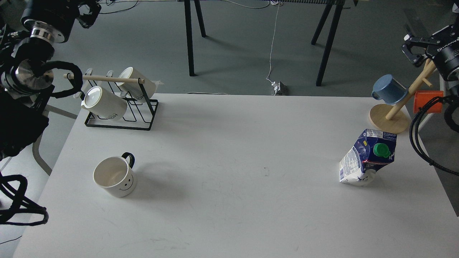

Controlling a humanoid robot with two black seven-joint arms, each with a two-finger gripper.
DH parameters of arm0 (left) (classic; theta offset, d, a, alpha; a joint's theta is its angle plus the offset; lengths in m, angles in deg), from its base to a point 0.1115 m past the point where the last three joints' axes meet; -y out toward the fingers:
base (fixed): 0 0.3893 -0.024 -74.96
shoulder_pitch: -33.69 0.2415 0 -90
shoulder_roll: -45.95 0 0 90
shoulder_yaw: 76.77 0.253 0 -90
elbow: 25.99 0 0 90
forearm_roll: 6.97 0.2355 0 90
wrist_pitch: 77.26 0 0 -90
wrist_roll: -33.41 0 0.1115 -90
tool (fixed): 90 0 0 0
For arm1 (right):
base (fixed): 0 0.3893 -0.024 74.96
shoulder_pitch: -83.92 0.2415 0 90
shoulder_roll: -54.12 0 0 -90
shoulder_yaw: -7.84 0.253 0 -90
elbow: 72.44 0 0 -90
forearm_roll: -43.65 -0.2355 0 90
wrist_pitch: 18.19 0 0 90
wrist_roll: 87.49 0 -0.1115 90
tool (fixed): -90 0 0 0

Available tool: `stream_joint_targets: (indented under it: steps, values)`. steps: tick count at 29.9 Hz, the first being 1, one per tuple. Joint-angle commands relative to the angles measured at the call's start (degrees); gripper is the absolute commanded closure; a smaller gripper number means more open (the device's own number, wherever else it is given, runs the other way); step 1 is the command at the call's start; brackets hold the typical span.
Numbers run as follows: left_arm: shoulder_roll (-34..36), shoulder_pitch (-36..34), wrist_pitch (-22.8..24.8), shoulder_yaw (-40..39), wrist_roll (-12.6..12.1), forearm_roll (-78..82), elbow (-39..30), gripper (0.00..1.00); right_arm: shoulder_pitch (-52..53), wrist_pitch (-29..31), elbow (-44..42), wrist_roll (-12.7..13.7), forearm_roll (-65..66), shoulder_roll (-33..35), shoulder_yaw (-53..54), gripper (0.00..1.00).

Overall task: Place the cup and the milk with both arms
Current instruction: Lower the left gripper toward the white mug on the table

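The left gripper (88, 14) is hanging at the upper left corner, off the table (229, 215); its fingers are dark and bunched, so I cannot tell how wide they are standing. The cup (115, 177) is sitting upright well below that gripper, near the table's left edge, handle pointing away, smiley face showing. The wire rack (122, 114) with cream mugs (104, 104) is standing between the two. The right gripper (412, 48) is hovering at the upper right with its fingers spread apart, holding nothing, just above the wooden mug tree (391, 120). The milk (367, 157) is standing below it, upright, green cap facing the viewer.
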Motion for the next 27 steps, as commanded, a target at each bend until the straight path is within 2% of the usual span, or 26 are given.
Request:
stream_joint_targets:
  steps: [1, 7, 9, 11, 14, 17, 20, 24, 27]
  values:
    - [0.0, 0.5, -0.2, 0.1, 0.6, 0.1, -0.1, 0.01, 0.0, 0.0, 0.0, 0.1, 0.0, 0.0, 0.0, 0.01]
    - [0.2, 0.6, 0.5, 0.3, 0.1, 0.1, -0.5, 0.00, -0.1, 0.0, -0.5, 0.4, 0.0, 0.1, 0.2, 0.01]
    - [1.5, 0.7, 2.5, 1.3, -0.7, 0.2, -2.1, 0.00, -0.1, 0.0, -0.9, 0.5, -0.1, 0.1, 0.6, 0.01]
    - [6.3, 1.4, 4.3, 3.4, -2.0, 0.2, -9.2, 0.00, -0.1, 0.0, -1.5, 0.4, -0.1, 0.3, 0.9, 0.01]
    - [14.1, 4.7, 3.4, 6.6, -2.0, 0.6, -21.8, 0.01, 0.0, 0.0, -1.5, 0.0, -0.1, 0.3, 1.4, 0.01]
    - [19.6, 6.7, 3.5, 9.6, -1.8, 3.7, -28.6, 0.01, 0.0, 0.0, -1.4, -0.1, -0.2, 0.3, 1.4, 0.01]
    - [25.0, 9.0, 3.8, 11.3, 0.0, 11.6, -33.0, 0.01, -0.1, 0.0, -1.2, -0.5, -0.2, 0.3, 1.4, 0.01]
    - [30.5, 11.9, 4.8, 11.7, 5.4, 24.0, -34.7, 0.01, -0.4, 0.0, -1.1, -1.0, -0.2, 0.3, 1.4, 0.01]
    - [32.7, 15.5, 4.7, 11.9, 8.4, 30.3, -37.1, 0.03, -0.4, 0.0, -1.0, -1.0, -0.2, 0.3, 1.4, 0.01]
